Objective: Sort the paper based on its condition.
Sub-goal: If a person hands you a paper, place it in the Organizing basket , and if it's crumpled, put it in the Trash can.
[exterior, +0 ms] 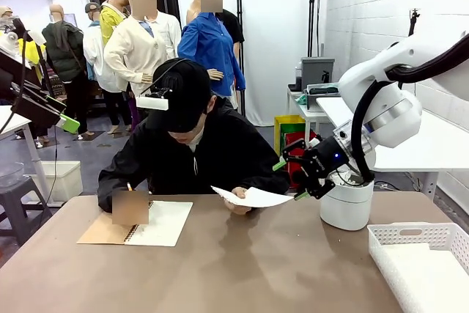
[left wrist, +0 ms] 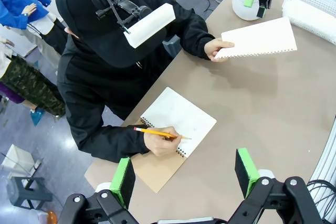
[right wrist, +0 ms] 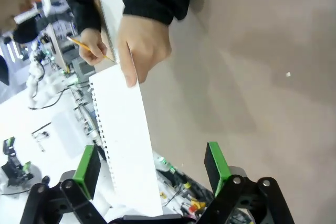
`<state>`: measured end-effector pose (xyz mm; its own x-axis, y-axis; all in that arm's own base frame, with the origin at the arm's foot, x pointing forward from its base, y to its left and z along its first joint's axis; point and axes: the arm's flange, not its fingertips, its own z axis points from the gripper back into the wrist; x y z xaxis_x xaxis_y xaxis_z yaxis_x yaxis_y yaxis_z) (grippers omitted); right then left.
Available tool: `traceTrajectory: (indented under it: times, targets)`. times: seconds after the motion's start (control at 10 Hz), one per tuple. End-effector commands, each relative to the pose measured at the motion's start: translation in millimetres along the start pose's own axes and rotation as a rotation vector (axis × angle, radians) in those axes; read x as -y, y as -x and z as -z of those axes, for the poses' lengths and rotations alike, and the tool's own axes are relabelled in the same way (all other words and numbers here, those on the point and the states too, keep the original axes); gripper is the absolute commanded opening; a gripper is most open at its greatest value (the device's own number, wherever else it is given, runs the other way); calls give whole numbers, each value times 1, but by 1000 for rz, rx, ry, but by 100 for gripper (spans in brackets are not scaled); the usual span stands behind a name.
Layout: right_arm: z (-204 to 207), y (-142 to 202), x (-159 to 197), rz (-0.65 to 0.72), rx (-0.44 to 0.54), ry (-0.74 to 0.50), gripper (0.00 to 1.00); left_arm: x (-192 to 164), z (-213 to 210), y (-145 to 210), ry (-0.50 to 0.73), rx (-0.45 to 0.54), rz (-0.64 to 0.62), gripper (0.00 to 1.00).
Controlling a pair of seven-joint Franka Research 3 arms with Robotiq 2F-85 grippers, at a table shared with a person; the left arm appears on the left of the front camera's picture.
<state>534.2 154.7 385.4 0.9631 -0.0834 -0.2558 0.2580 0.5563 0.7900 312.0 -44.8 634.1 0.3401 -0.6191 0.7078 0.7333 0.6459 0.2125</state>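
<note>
white paper, one smooth sheet (exterior: 253,196), is held off the brown table (exterior: 242,276) by the person's hand (exterior: 238,201) at the far side, its free end pointing towards the right gripper (exterior: 291,179). right gripper: jaws spread wide, nothing clamped. in its wrist view the sheet runs up between the green pads (right wrist: 215,161); whether it touches them cannot be determined. left gripper (left wrist: 185,174): jaws wide, empty, above the table. the person's other hand (left wrist: 160,142) holds a pencil (left wrist: 155,131) on the open notebook (exterior: 157,223). a white basket (exterior: 410,234) stands at the table's near right corner.
</note>
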Motion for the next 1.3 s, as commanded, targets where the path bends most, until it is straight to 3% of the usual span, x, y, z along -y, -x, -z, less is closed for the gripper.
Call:
traceTrajectory:
  times: [0.0, 0.4, 0.8, 0.9, 1.0, 1.2]
  targets:
    - [9, -12, -1, 56, -65, -60, 100, 0, 0, 0, -11, -3, -7, 100]
    - [35, -18, 10, 90, -173, -167, 100, 0, 0, 0, -11, -3, -7, 100]
    - [54, -20, 14, 60, -211, -212, 100, 0, 0, 0, -11, -3, -7, 100]
    - [58, -19, 14, 49, -227, -212, 94, 0, 0, 0, -11, -3, -7, 100]
    - [62, -17, 17, 28, -247, -217, 81, 0, 0, 0, -11, -3, -7, 100]
    - [65, -19, 17, 38, -280, -240, 42, 0, 0, 0, -11, -3, -7, 100]
